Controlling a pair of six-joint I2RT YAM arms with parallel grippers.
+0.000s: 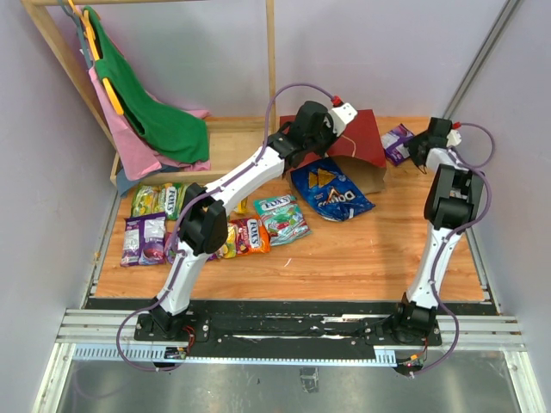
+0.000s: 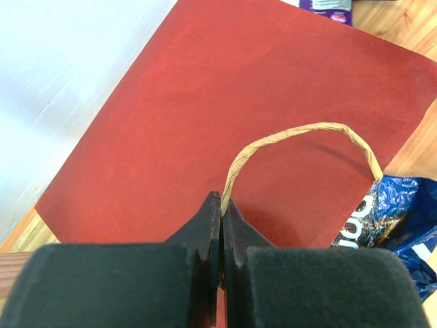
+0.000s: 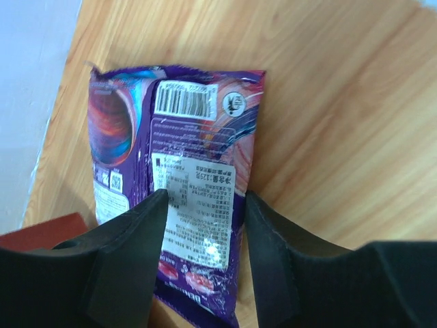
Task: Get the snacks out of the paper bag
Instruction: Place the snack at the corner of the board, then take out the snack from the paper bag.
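Centering mattered: right jaws stood half-open astride the purple packet [image 3: 179, 154], just letting go of it; left jaws pinched the handle [image 2: 300, 130] of the paper bag [image 2: 205, 102]

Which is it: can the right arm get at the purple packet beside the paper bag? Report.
Probably yes: the right gripper hangs right over the purple packet, jaws open, with nothing lying on it.

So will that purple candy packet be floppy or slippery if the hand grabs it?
Probably slippery: the purple packet looks glossy. Likely floppy too; its film is crinkled. It looks thin and flat, so probably light.
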